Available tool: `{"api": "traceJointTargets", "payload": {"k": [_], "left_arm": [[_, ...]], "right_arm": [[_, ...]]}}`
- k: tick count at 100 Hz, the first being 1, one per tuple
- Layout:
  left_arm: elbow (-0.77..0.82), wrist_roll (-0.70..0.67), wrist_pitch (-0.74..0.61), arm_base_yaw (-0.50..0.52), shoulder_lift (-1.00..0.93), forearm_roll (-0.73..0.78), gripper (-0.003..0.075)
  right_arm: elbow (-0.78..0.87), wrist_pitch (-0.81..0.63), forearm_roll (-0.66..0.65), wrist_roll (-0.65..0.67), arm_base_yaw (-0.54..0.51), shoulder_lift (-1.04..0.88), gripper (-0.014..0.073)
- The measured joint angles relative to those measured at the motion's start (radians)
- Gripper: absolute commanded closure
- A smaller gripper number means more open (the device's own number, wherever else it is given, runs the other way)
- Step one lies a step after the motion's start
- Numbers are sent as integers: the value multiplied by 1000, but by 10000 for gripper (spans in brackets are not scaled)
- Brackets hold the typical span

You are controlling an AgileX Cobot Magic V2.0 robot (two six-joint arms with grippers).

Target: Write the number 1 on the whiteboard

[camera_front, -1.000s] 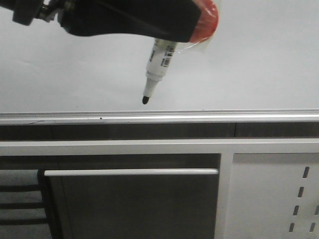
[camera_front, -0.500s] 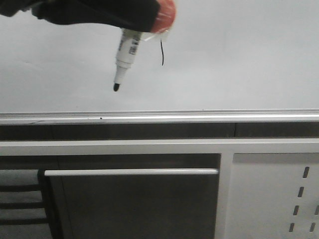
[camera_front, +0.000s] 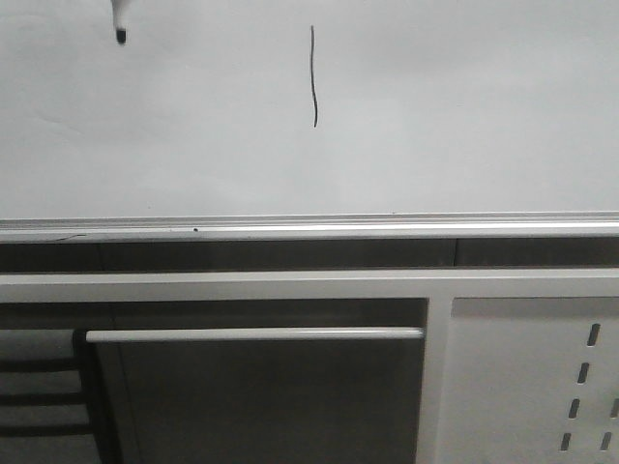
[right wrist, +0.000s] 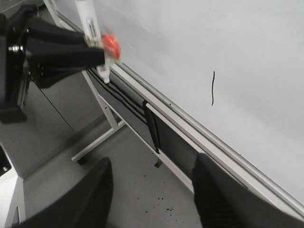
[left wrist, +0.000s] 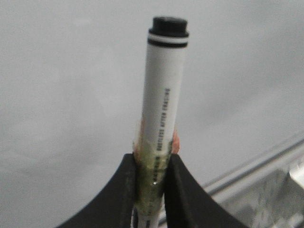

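The whiteboard [camera_front: 464,116] fills the upper front view, with its silver rail [camera_front: 309,228] along the lower edge. The number 1 [camera_front: 313,77] is a thin, slightly wavy black stroke on it; it also shows in the right wrist view [right wrist: 213,88]. My left gripper [left wrist: 151,178] is shut on the white-barrelled marker [left wrist: 163,95]. In the front view only the marker's black tip [camera_front: 121,35] shows at the top left, well left of the stroke. The right wrist view shows the left gripper [right wrist: 102,52] holding the marker [right wrist: 90,21] off the board. My right gripper [right wrist: 152,194] is open and empty.
Below the rail stands a dark cabinet front with a long silver handle [camera_front: 253,334] and a white perforated panel [camera_front: 542,387] at the right. The right wrist view shows the board's stand legs [right wrist: 97,142] on the grey floor [right wrist: 152,180].
My left gripper has moved up and to the left with the marker, almost out of the front view. The whole black stroke is now uncovered.
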Motion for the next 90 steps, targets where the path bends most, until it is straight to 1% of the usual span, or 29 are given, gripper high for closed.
{"api": "traceJointTargets", "payload": {"k": [6, 15, 44, 55, 69, 90], "left_arm": [[0, -98, -52, 0, 2, 84, 741], [0, -158, -104, 0, 12, 135, 741], [0, -196, -171, 0, 113, 155, 741], [0, -232, -206, 0, 150, 159, 741], [0, -287, -211, 4, 189, 190, 741], [0, -367, -225, 55, 226, 218, 741]], "right_arm": [[0, 0, 0, 0, 0, 0, 248], [0, 0, 0, 2, 0, -2, 248], [0, 0, 0, 4, 0, -4, 249], [0, 0, 0, 4, 0, -4, 248], [0, 0, 0, 5, 0, -4, 249], [0, 0, 0, 5, 0, -4, 248]]}}
